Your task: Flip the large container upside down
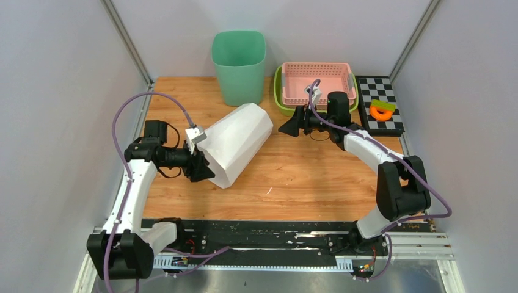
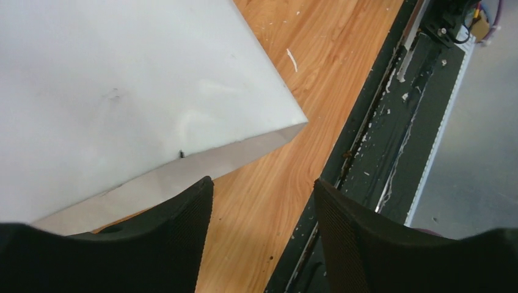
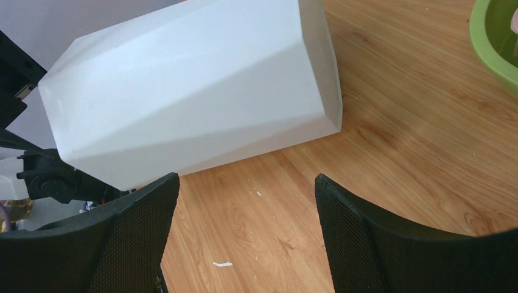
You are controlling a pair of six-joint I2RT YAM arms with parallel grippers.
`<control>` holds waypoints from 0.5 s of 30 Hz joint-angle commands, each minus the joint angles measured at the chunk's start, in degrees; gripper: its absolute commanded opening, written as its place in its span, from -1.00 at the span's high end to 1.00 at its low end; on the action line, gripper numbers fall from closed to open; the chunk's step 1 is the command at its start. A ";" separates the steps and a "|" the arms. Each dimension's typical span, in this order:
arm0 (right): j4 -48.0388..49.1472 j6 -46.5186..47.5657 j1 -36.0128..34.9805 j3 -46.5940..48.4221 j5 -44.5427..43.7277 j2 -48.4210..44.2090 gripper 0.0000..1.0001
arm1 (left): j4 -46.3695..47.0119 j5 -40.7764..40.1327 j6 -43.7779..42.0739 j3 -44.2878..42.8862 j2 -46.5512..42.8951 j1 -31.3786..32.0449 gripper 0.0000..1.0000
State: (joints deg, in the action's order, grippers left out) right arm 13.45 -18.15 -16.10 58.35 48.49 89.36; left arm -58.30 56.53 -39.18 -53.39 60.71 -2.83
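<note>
The large white faceted container [image 1: 235,143] lies on its side on the wooden table, wide end to the lower left, narrow end to the upper right. My left gripper [image 1: 200,166] is at the wide end, open. In the left wrist view the container [image 2: 122,91] fills the upper left; its rim edge runs just past one fingertip [image 2: 195,195], and only bare wood and the table's black front edge show between the jaws [image 2: 262,183]. My right gripper [image 1: 287,128] is open and empty, pointing left at the narrow end from a short gap. The right wrist view shows the container [image 3: 195,91] ahead of its jaws [image 3: 247,177].
A green bin [image 1: 239,64] stands upright just behind the container. A pink basket [image 1: 317,82] sits in a green tray [image 1: 278,101] at the back right, behind my right arm. A checkerboard [image 1: 391,125] with an orange ring [image 1: 382,112] lies at the far right.
</note>
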 commanded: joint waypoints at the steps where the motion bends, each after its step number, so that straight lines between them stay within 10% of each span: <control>1: 0.52 0.78 -0.78 0.28 1.08 -0.98 -0.68 | -0.08 -2.82 1.11 -1.12 -2.45 -0.26 -0.42; 6: -3.17 2.25 -0.78 3.69 0.38 -0.09 -0.68 | 0.45 -3.98 3.40 -2.40 -5.05 -0.29 -0.97; 15: -10.95 2.95 -0.80 19.58 -0.85 8.42 -0.67 | 4.80 -7.45 9.83 -2.58 -7.20 -0.29 -1.00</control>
State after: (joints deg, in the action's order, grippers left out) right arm 6.98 -15.57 -16.10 70.85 48.25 93.25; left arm -56.60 51.31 -33.54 -55.05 54.08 -2.83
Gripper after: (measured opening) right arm 0.839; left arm 0.996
